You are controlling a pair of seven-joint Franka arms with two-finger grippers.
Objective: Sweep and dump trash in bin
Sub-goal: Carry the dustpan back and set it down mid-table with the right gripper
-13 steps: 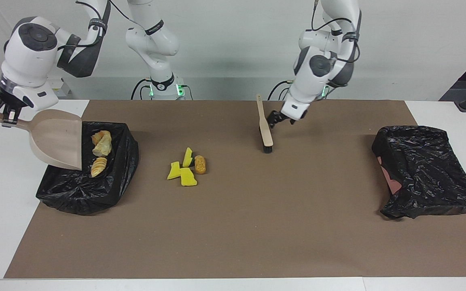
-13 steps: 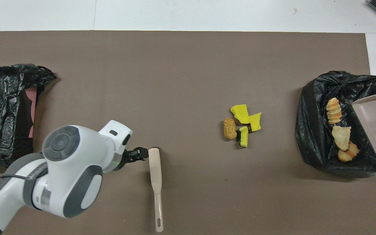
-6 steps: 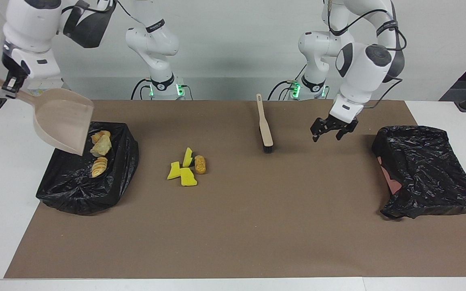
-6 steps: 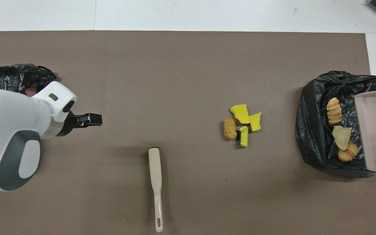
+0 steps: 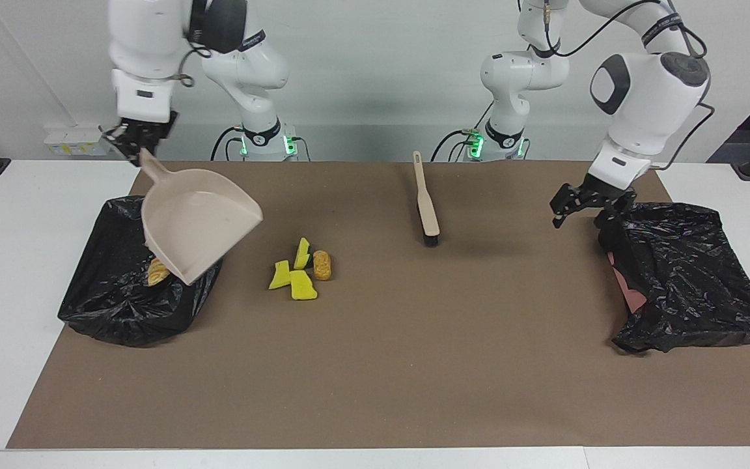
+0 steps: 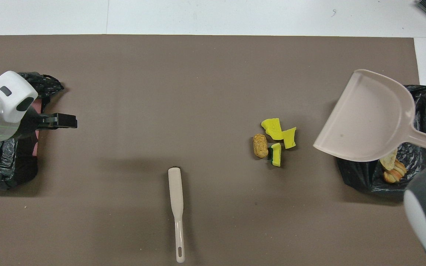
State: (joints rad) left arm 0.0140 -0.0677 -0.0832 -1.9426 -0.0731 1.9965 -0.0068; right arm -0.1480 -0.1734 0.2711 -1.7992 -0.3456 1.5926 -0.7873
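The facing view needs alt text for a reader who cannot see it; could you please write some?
The right gripper holds a beige plastic dustpan by its handle over a black-bagged bin containing tan crusty chunks. Three yellow sponge wedges and a brown roll lie mid-table; a beige brush lies untouched. The open left gripper hovers beside another black bag.

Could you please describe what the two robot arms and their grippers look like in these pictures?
Both arms are glossy white with rounded joint housings and dark grey caps and bands. Black cables loop along the upper links, and green lights glow at each base. The left gripper and right gripper are small, black and two-fingered, each mounted below a white wrist block.
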